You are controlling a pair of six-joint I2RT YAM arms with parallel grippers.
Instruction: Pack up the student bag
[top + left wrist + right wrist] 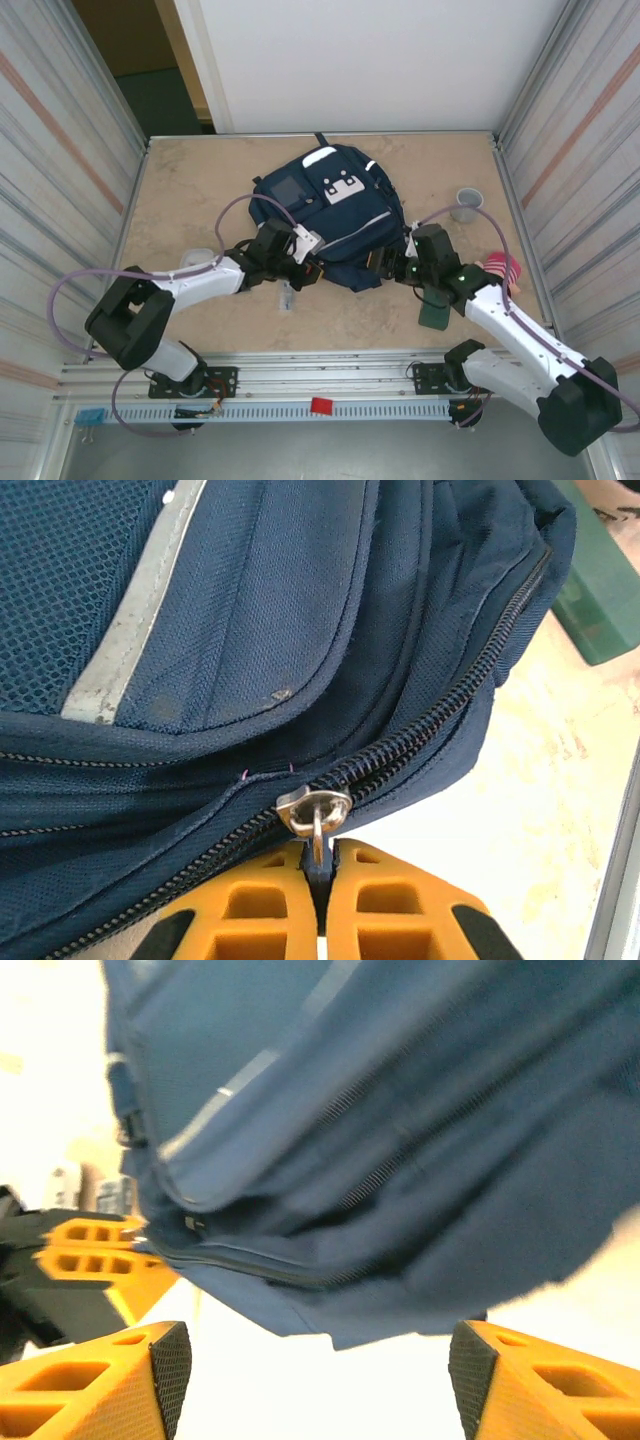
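Table (200, 180): pale stone-look top, carrying everything listed. Bag (335, 215): navy, lying flat at the table's centre with its front face up and its near edge between the two grippers. Left gripper (322, 865): at the bag's near-left edge, orange fingers pressed together on the pull. Right gripper (320, 1360): at the bag's near-right corner, fingers standing wide apart with nothing between them and the bag's lower edge just ahead of the gap. Case (436, 312): flat, dark green, on the table beside the bag's near-right corner, partly under the right arm, not packed. Cup (467, 203): small, grey, upright, right of the bag and apart from it. Zipper (440, 730): dark teeth along the bag's near edge; whether the run ahead of the slider is open or closed cannot be told. Pull (314, 815): small metal tab, pinched at its lower end by the left fingers. Step in hand, as judged: working the main zipper to open the compartment. Next move calls for drawing the pull steadily along the teeth while the right fingers close on the fabric to brace the bag against sliding.
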